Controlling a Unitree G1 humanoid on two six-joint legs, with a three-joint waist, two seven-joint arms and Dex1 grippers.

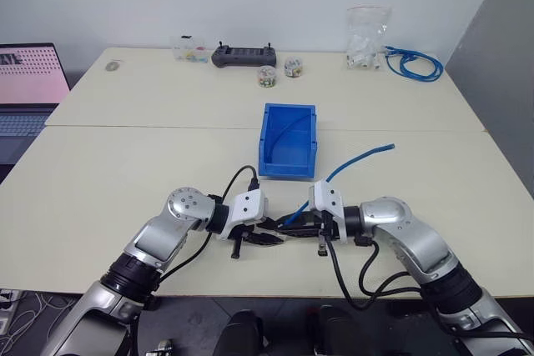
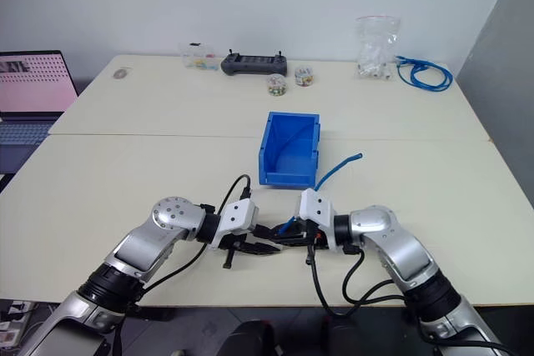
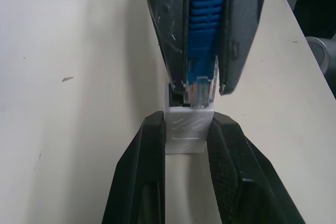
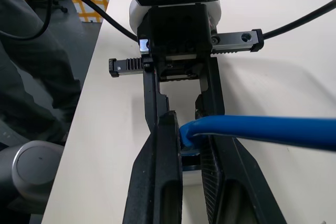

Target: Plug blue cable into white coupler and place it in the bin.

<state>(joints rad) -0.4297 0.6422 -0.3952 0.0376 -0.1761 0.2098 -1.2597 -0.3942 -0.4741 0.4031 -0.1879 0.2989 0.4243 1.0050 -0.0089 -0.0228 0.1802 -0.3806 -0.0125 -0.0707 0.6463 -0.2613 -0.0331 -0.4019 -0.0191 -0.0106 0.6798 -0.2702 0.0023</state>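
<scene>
My left gripper [image 3: 186,179] is clamped narrow on the small white plastic coupler block [image 3: 189,129], socket facing my right gripper [image 4: 190,158]. The right gripper is closed on the ribbed boot of the thin bright blue cable [image 3: 202,30]; its clear plug [image 3: 200,90] sits at the socket mouth, apparently part-way in. Both grippers meet nose to nose above the near part of the cream desk [image 1: 108,172].

Step in hand, as I judge it: seat the plug.
- Keep plug and socket on one axis; the plug looks slightly off-centre in the opening.
- Push straight along that axis. Do not rock.
- Hold the coupler firmly; it is small and could pivot between my fingers.

The cable's free length rises away from my right gripper, ending in the air above the desk. The open-top blue plastic bin [image 1: 269,143] stands just beyond the grippers, lowered lip toward me, with bare desk between. The near desk edge lies close beneath both wrists, so a dropped part may fall off.
</scene>
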